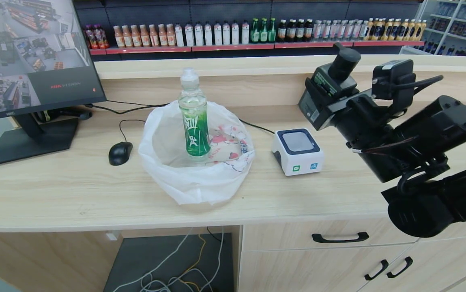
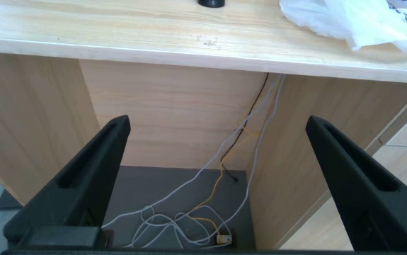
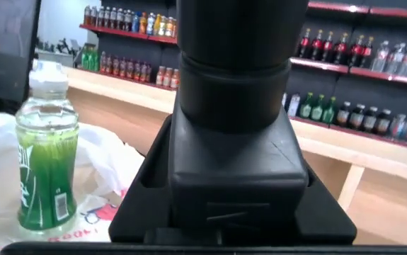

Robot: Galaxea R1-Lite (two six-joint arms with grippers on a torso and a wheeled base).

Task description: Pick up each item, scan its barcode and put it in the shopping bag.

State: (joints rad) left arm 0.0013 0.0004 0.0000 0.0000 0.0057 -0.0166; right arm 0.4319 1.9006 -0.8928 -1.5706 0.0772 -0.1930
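A clear bottle (image 1: pixel 194 117) with a green label and a white cap stands upright inside the white shopping bag (image 1: pixel 194 178) in the middle of the counter; the bottle (image 3: pixel 46 152) shows a barcode low on its label. My right gripper (image 1: pixel 352 108) hangs above the counter's right side, shut on a black handheld scanner (image 1: pixel 330 83), whose body (image 3: pixel 238 142) rises between the jaws. My left gripper (image 2: pixel 217 180) is open just off the counter's front edge, with nothing between its fingers (image 2: pixel 83 184).
A white payment box (image 1: pixel 297 151) sits right of the bag. A black mouse (image 1: pixel 119 153) and a monitor (image 1: pixel 30 52) stand on the left. Cables (image 2: pixel 210 177) hang in the recess under the counter (image 1: pixel 74 194). Drawers (image 1: pixel 340 237) are at lower right.
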